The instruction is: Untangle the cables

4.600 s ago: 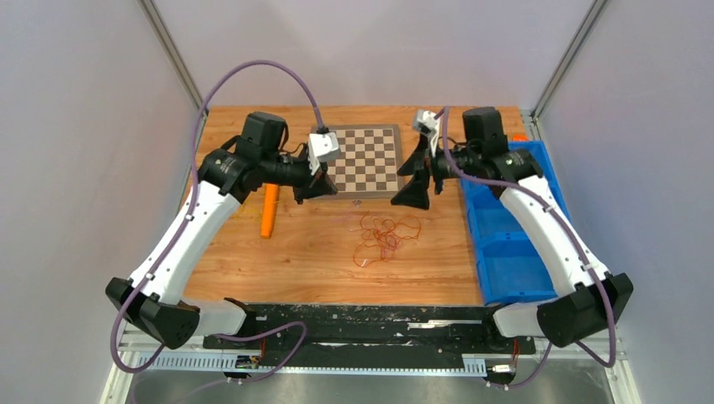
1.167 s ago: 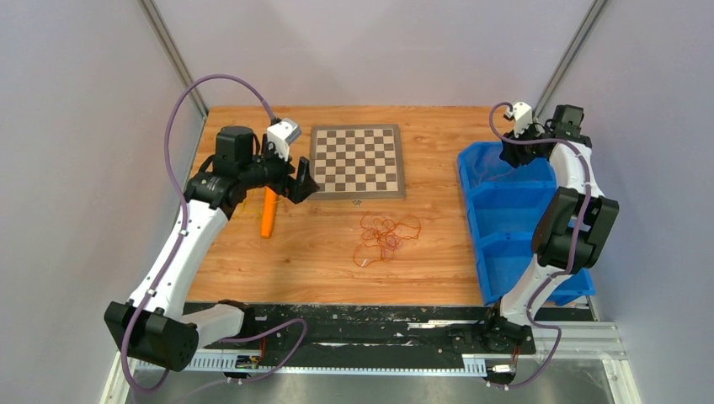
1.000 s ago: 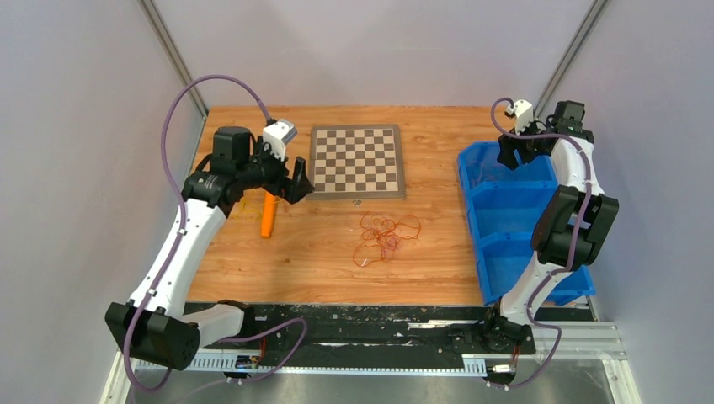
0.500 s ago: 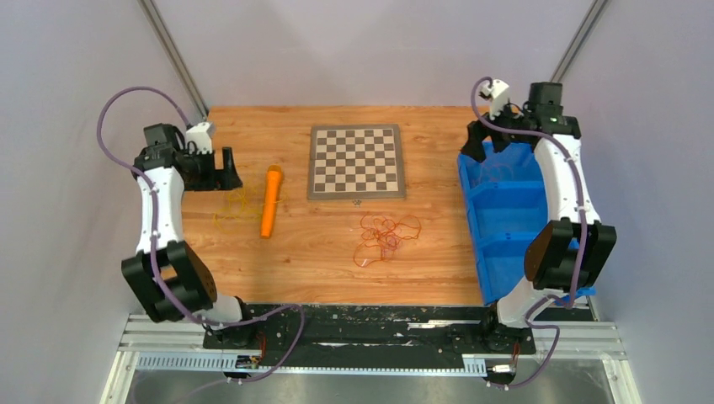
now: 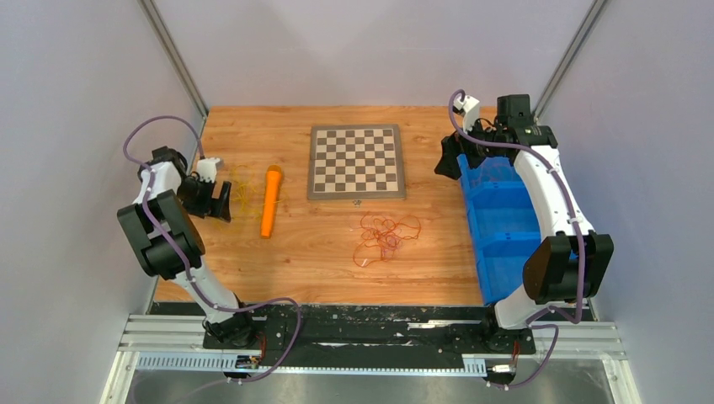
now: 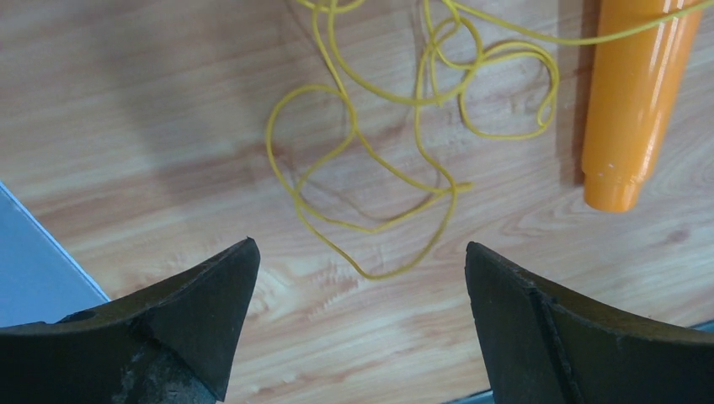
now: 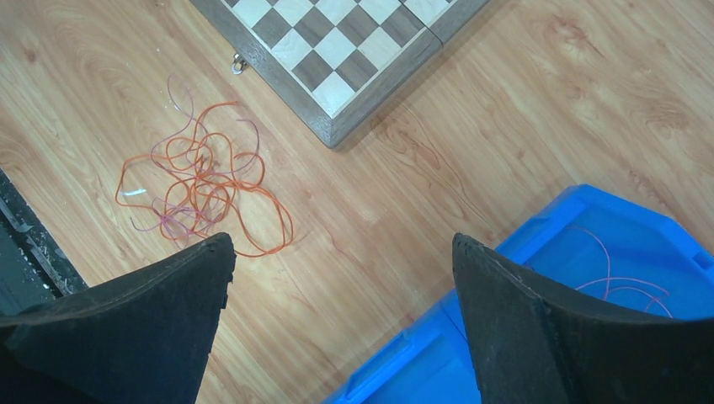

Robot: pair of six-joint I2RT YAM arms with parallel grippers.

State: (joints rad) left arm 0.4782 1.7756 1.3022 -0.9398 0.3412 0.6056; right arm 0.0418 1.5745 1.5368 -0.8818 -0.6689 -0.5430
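In the right wrist view the chessboard (image 7: 337,42) runs off the top edge. The blue bin (image 7: 539,252) right of it is cut by the frame and by a finger (image 7: 572,337) of the right gripper (image 7: 341,240) (a thin pinkish wire (image 7: 627,282) slips behind it). From above, the yellow cables (image 5: 244,187) left of the chessboard are too fine to trace; the left wrist view crops them and the orange cylinder (image 6: 636,101).

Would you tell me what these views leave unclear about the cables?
- Left wrist: the yellow cable and the cylinder run off the top edge, so their far ends are unseen.
- Top view: the yellow cable is too thin to trace.
- Right wrist: the red tangle overlaps itself too much to count strands. The wire in the bin partly disappears behind a gripper finger.
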